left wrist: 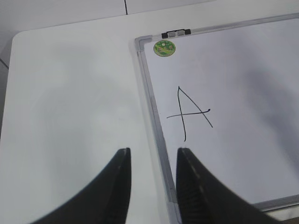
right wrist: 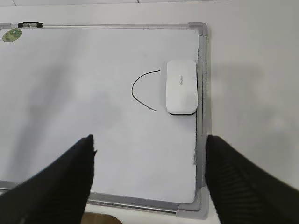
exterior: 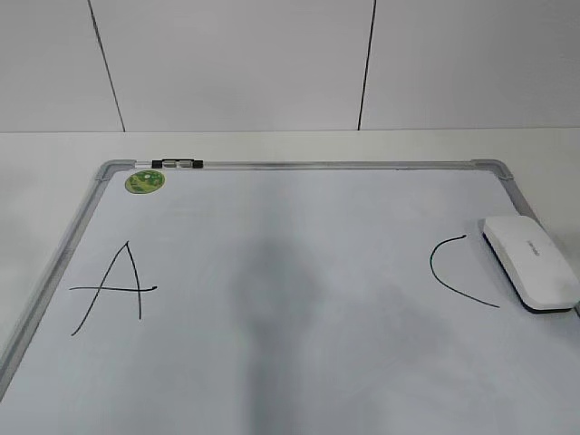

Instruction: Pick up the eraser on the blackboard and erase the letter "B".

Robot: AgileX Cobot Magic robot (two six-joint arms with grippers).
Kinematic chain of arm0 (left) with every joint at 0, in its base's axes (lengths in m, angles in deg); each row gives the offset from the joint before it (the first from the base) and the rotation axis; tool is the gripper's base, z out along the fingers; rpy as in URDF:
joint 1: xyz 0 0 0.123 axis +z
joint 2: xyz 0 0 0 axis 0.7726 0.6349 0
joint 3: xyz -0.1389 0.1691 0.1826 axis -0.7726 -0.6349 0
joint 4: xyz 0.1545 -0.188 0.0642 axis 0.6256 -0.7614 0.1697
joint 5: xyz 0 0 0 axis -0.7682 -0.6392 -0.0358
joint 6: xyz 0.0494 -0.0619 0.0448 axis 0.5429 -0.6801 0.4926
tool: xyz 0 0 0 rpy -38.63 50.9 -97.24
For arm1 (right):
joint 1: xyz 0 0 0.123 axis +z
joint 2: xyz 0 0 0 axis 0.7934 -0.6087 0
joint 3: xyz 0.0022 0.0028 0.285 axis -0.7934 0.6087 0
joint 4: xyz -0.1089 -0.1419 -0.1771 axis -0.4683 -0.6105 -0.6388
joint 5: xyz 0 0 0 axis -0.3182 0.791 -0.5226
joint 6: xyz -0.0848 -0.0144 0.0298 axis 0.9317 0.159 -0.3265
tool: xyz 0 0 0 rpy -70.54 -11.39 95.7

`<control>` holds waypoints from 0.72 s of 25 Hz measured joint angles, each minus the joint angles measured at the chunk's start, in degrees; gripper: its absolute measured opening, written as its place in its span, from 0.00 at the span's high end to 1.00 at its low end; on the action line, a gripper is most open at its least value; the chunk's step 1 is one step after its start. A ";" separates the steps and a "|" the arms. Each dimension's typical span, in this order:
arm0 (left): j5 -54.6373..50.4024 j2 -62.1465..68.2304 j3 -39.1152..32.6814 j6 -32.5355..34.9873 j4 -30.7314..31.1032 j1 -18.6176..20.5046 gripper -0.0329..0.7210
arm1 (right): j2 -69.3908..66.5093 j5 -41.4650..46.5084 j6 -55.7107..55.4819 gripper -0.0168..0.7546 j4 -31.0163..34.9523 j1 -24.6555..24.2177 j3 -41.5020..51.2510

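The blackboard [exterior: 317,165] is a pale board in a silver frame, lying flat. The white eraser [exterior: 530,263] rests on it by the right edge, just right of a black "C" [exterior: 453,272]. A black "A" [exterior: 113,288] is at the left. The letter "B" is out of view; between "A" and "C" I see only a faint grey smear. My left gripper [left wrist: 153,150] hangs open above the board's left frame [left wrist: 152,107], holding nothing. My right gripper [right wrist: 149,138] stands wide open above the board's near right corner, well short of the eraser [right wrist: 181,87]. Neither arm shows in the exterior view.
A round green sticker [exterior: 145,181] and a small black and silver clip [exterior: 178,164] sit at the board's top left. White tabletop [left wrist: 70,93] surrounds the board, and a white panelled wall [exterior: 272,63] stands behind it.
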 joint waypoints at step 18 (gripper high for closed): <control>0.84 -28.48 -28.95 0.74 0.53 0.00 0.63 | 11.81 -3.99 3.86 0.21 -1.13 0.00 21.10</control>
